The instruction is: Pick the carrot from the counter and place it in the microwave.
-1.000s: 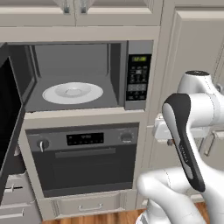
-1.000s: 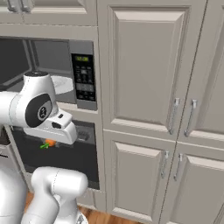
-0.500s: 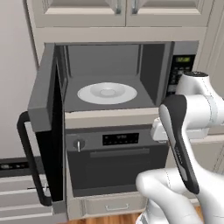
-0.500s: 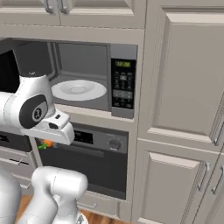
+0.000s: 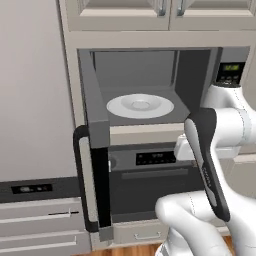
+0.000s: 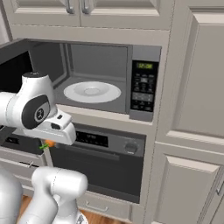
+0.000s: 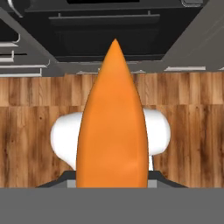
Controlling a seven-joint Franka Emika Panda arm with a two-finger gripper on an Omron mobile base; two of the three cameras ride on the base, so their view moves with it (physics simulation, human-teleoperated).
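A: What do you see in the left base view?

B: The microwave (image 5: 150, 95) stands open. Its dark door (image 5: 95, 145) swings out to the left, with the black handle (image 5: 82, 180) on its edge. The white turntable plate (image 5: 140, 106) lies inside the cavity and nothing is on it. The keypad (image 5: 230, 74) is at the right, partly behind the white arm (image 5: 220, 145). Under the microwave is the oven (image 5: 150, 185) with a display strip (image 5: 156, 158). I cannot read any writing on them.

A: And the right base view?

B: Here is the same cavity and the plate (image 6: 92, 92). The keypad (image 6: 143, 85) has a small green display on top and rows of buttons; the signs are too small to read. The hand of the arm (image 6: 59, 129) hangs in front of the oven (image 6: 109, 162), lower than the microwave floor. Under the hand shows a bit of the carrot (image 6: 49, 143), orange, with its green top at the left.

A: The hand view?

B: The carrot (image 7: 113, 127) rises from the bottom edge, its tip pointing away from the camera. The gripper (image 7: 112, 181) holds it; the fingers show on both sides of the carrot, at the bottom. Behind it are the wood floor (image 7: 188, 127), the oven front (image 7: 105, 30), and a white part of the robot.
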